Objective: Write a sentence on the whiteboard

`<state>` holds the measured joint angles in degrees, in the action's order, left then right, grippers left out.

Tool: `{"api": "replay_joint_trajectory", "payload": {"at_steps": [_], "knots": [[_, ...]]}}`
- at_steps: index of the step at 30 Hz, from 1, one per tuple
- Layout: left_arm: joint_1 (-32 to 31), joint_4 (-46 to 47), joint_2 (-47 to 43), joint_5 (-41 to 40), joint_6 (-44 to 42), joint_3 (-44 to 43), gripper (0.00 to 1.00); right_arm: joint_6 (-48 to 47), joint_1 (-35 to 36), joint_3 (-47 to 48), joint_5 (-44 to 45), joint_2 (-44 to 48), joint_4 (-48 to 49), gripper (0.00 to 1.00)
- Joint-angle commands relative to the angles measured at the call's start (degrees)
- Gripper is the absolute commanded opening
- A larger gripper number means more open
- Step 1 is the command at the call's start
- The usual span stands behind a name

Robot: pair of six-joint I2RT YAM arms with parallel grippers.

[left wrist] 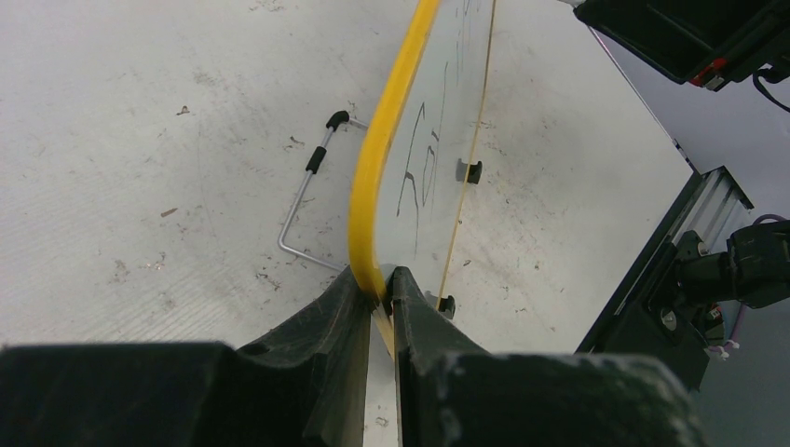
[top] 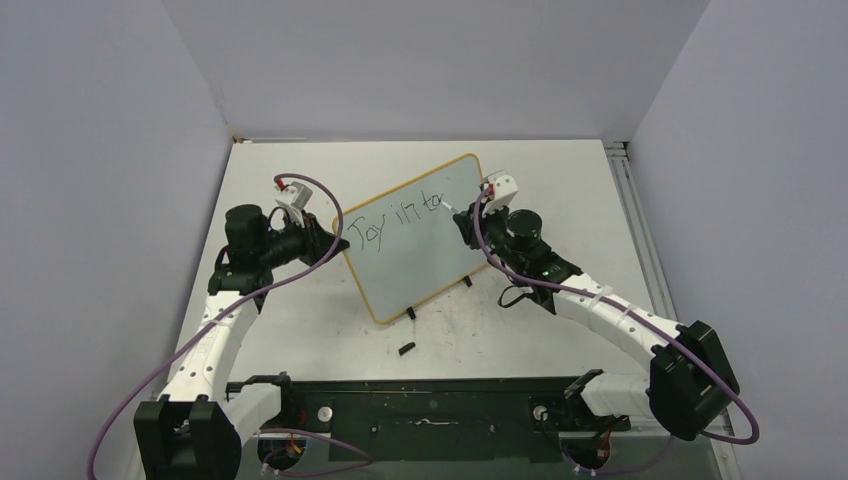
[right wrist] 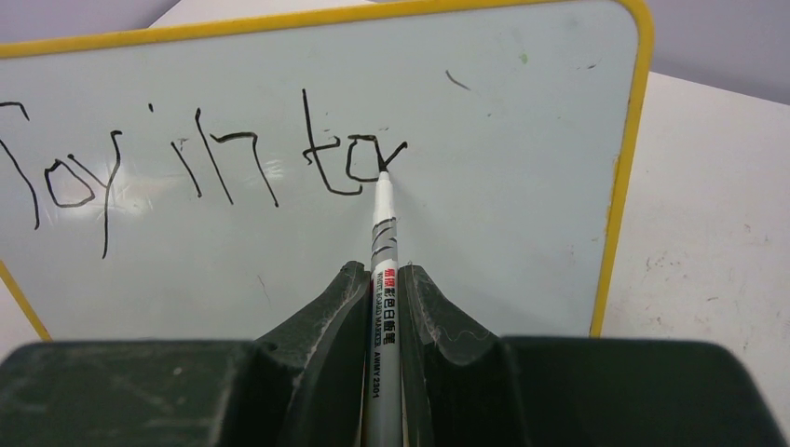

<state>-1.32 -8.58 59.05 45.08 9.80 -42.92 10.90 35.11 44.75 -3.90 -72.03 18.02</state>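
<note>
My left fingers (left wrist: 340, 321) pinch the frame of the whiteboard (top: 420, 250) standing on the tabletop (top: 300, 330). My right fingers (right wrist: 337, 307) clamp the marker (right wrist: 384, 244), tip on the unfinished sentence (right wrist: 214, 168). I should press lightly, stroke slowly and brace firmly.

The left gripper (left wrist: 382, 287) has its two black fingers (left wrist: 331, 326) pinched tight on the yellow-orange frame of the whiteboard (left wrist: 438, 112), at a rounded corner. From the jaws the board runs straight ahead, seen nearly edge-on, with its glossy face to their right. The sentence (left wrist: 417, 182) shows only as a few foreshortened black strokes, unreadable from here. Two black clip feet (left wrist: 473, 171) sit along the board's far edge, right of the jaws. Left of the jaws and slightly ahead, a bent wire rod (left wrist: 300, 199) with black sleeves lies on the scuffed white tabletop (left wrist: 140, 140), close beside the frame.
</note>
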Motion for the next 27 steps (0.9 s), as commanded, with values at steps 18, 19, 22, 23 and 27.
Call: {"api": "replay_joint_trajectory", "payload": {"at_steps": [18, 19, 22, 23, 27], "knots": [[0.1, -1.4, 0.2, 0.3, -1.8, -1.2, 0.0, -1.6, 1.4, 0.0, 7.8, 1.4, 1.6, 0.05], [0.1, -1.4, 0.2, 0.4, -1.8, -1.3, 0.0, -1.7, 1.4, 0.3, 7.7, 1.3, 1.9, 0.05], [0.1, -1.4, 0.2, 0.3, -1.8, -1.3, 0.0, -2.0, 1.4, 1.2, 7.5, 0.6, 2.5, 0.05], [0.1, -1.4, 0.3, 0.3, -1.8, -1.3, 0.0, -2.1, 1.4, 1.4, 7.4, 0.4, 2.6, 0.05], [0.1, -1.4, 0.4, 0.4, -1.8, -1.2, 0.0, -2.6, 1.4, 2.2, 7.0, 0.1, 3.1, 0.05]]}}
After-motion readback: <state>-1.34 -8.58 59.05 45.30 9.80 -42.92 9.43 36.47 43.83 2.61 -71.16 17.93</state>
